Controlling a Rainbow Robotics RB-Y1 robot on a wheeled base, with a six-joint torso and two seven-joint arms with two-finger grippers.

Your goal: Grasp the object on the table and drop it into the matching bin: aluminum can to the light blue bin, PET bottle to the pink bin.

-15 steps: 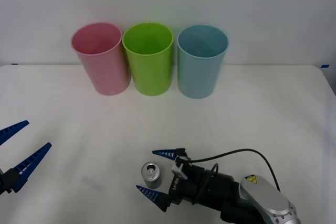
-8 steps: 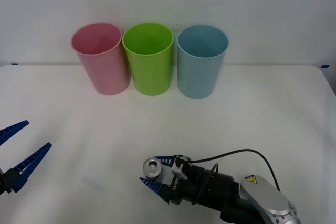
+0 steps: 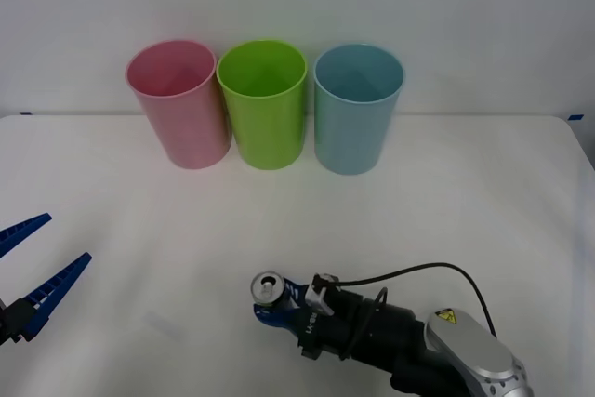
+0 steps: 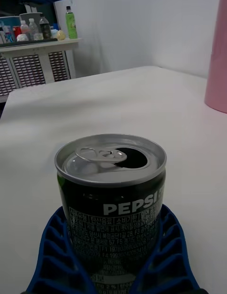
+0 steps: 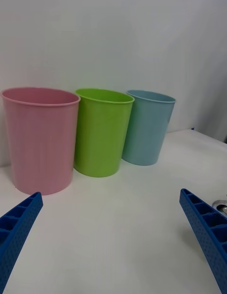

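Right gripper low over near part of white table, blue fingers clamped on both sides of aluminum can. Can upright, pull-tab top open, dark Pepsi label. Left gripper hangs at table's left edge, fingers spread wide, holding nothing. At far edge in row: pink bin, lime green bin, light blue bin, all upright.
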